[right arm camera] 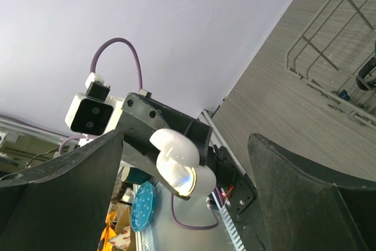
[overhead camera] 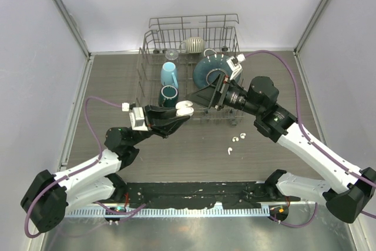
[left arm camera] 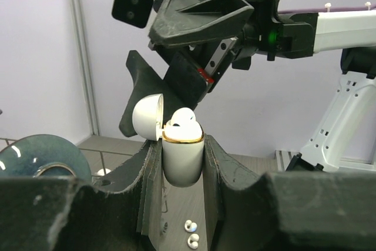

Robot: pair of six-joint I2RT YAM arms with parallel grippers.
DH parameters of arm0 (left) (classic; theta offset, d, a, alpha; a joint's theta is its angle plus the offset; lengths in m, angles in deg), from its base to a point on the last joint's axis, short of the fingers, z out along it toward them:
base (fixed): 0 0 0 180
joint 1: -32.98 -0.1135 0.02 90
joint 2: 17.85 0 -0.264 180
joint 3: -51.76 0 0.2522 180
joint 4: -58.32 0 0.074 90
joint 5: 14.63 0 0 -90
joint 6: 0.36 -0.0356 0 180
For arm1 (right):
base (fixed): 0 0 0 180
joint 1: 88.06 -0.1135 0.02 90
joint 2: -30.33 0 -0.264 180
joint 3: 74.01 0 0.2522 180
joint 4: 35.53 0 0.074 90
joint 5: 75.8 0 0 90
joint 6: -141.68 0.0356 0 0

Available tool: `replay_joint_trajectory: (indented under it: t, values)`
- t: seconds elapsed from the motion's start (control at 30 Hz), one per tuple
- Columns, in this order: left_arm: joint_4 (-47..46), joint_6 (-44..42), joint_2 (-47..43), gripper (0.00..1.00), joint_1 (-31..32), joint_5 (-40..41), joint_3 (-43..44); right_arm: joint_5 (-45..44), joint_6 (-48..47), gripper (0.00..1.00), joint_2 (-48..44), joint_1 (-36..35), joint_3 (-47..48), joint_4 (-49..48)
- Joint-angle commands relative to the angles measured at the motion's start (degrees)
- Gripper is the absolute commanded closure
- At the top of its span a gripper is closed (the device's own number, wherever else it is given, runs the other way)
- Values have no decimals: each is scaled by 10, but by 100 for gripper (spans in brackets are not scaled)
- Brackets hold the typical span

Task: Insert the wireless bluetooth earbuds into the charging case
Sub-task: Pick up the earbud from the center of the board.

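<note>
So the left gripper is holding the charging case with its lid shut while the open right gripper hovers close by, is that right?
Not quite: the lid is open, hinged back from the charging case, as the left wrist view shows. The rest holds: the left gripper grips the charging case and the open right gripper hovers close by.

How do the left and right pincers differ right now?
The left pincer is shut on the charging case, its lid open and an earbud sitting in it; the right pincer is open and empty. The left pincer reaches in from the near left; the right pincer from the right. Both point at the case.
</note>
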Motion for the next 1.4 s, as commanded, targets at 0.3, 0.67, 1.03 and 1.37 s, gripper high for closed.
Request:
replay_joint_trajectory:
  t: [0.3,0.67,1.03,1.37]
  values:
    - [-17,-46,-24,100,3,39,6,65,79,7,-23,7,-35,-48]
    - [-16,-44,-16,100,2,34,15,103,111,9,3,7,-49,-92]
    - [-17,-45,-9,100,2,36,16,131,125,29,29,7,-45,-96]
    - [-16,-43,-1,100,3,35,18,141,125,53,30,6,-40,-100]
